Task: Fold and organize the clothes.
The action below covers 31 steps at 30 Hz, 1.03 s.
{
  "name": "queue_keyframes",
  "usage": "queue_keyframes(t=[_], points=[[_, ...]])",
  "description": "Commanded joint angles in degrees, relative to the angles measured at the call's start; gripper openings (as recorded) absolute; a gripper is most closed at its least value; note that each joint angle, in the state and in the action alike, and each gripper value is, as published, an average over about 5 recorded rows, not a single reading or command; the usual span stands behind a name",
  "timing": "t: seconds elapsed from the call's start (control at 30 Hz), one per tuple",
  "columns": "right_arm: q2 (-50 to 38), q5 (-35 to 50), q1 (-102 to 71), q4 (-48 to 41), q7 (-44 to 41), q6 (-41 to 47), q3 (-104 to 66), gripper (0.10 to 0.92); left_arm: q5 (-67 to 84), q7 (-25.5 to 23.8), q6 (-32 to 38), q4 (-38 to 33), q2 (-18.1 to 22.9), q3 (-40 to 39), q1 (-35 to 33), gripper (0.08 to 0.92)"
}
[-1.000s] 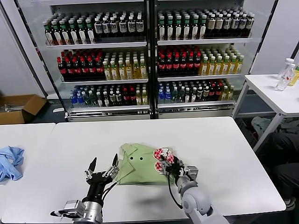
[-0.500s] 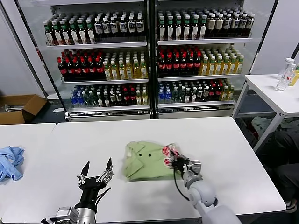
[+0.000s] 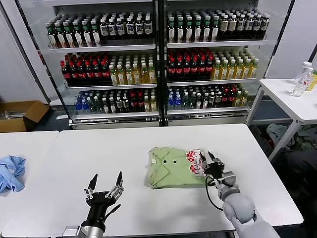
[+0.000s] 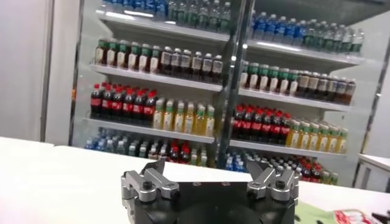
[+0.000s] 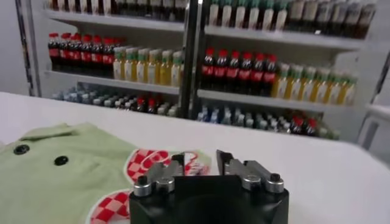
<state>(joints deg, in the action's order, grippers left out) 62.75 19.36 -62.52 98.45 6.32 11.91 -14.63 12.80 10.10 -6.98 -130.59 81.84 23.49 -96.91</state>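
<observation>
The clothes are one folded sage-green shirt (image 3: 171, 168) with collar, dark buttons and a red-and-white print, lying flat on the white table (image 3: 99, 148) right of centre. My right gripper (image 3: 208, 162) sits low at the shirt's right edge, beside the print. In the right wrist view its fingers (image 5: 178, 161) stand apart, open, with the printed hem (image 5: 143, 165) just beyond them and nothing pinched. My left gripper (image 3: 105, 185) hovers near the table's front, left of the shirt, open wide and empty. The left wrist view shows this gripper (image 4: 207, 167) and a corner of the shirt (image 4: 317, 213).
A crumpled blue cloth (image 3: 10, 171) lies on the neighbouring table at far left. Drink fridges (image 3: 158, 64) full of bottles stand behind. A cardboard box (image 3: 20, 114) sits on the floor at left. A side table (image 3: 292, 99) with bottles stands at right.
The shirt has slid to the right across the table together with my right gripper, whose fingers are now less widely open. My left gripper has drawn back toward the front edge, away from the shirt.
</observation>
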Motion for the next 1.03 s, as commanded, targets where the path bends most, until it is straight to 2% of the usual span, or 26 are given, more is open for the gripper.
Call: queue_keyframes(t=[0.03,0.27,0.47,1.03], points=[[-2.4,-4.8,-18.5,18.2,0.6,-5.4,-13.8,0.451,-5.3,-2.9,0.3,-1.6,0.7,-2.5,-1.8,0.823],[-0.7,-5.3,-34.4,32.0,0.5,-5.8,-22.0,0.650,-5.5,-4.9,0.4,-1.8,0.2,-2.5,-1.6,0.823],[0.6,-4.7,-35.8,31.9,0.9,-3.4,-21.5,0.800,-4.8,-4.8,-0.2,-1.8,-0.8,-2.2,-0.8,0.823],[-1.0,-1.7,-32.8,31.9,2.7,0.4,-21.5,0.823,-3.0,-4.5,-3.5,-2.0,-0.8,-1.7,0.9,0.823]])
